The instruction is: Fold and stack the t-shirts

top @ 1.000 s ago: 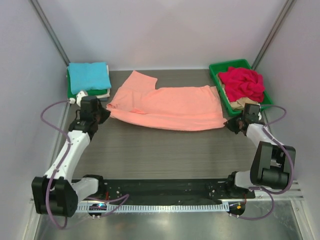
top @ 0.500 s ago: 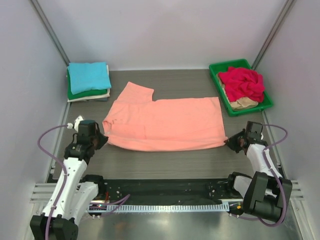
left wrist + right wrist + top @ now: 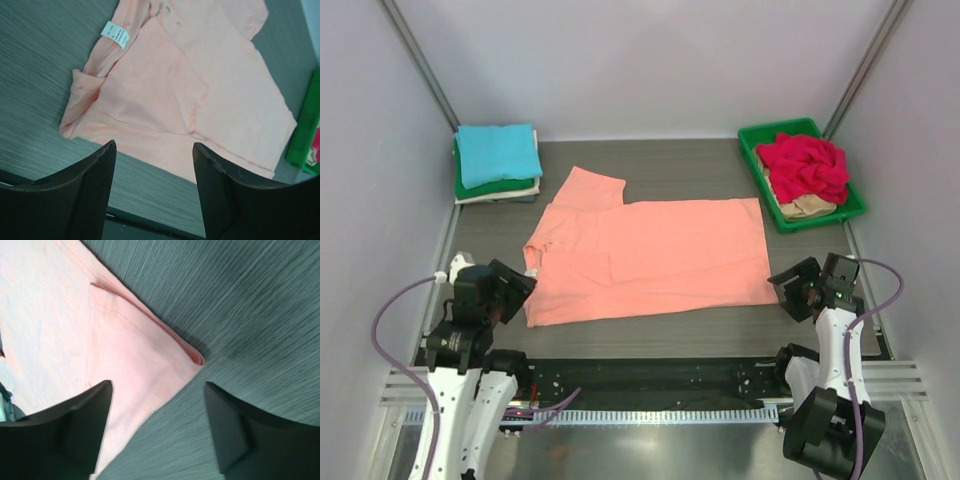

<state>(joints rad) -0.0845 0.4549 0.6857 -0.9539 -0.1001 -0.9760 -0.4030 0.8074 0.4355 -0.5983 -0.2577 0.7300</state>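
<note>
The salmon-orange t-shirt [image 3: 650,255] lies spread at the frame's centre; our left gripper [image 3: 519,282] and right gripper [image 3: 788,290] hang released, empty. We judge its rumpled sleeve [image 3: 82,97], lower left, could get trapped and crease the fold.

Pale lavender walls [image 3: 650,70], dark woodgrain tabletop [image 3: 650,337]

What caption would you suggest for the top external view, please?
The spread-out salmon-orange t-shirt lies between the open left gripper and right gripper; folded stack and green tray behind.
</note>
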